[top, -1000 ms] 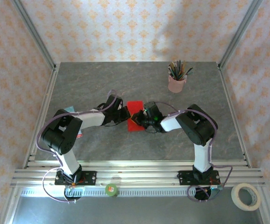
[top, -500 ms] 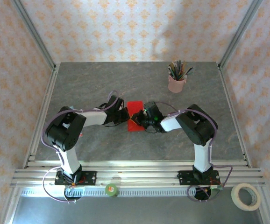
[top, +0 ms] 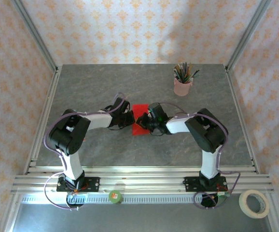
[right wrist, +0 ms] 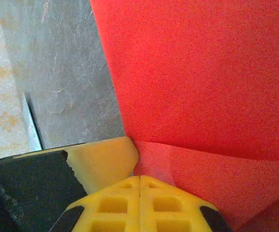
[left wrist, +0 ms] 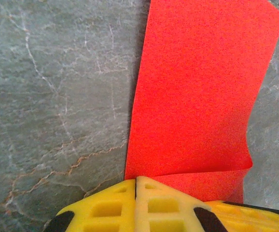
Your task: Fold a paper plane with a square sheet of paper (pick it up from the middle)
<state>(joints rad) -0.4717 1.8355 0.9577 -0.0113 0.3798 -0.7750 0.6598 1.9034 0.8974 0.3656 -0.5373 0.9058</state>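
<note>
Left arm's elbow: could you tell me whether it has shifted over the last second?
Yes. The left arm's elbow has swung right, away from the left side rail.

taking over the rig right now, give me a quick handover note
Left gripper: shut, tips at the left edge of the red sheet; cannot tell whether it pinches the paper.
Right gripper: shut, tips right beside the left's at the same edge.
Sheet: mid-table, mostly flat, with one strip creased up by the grippers.
Done: a first crease started.
Left: all the other folds; no plane shape yet.
</note>
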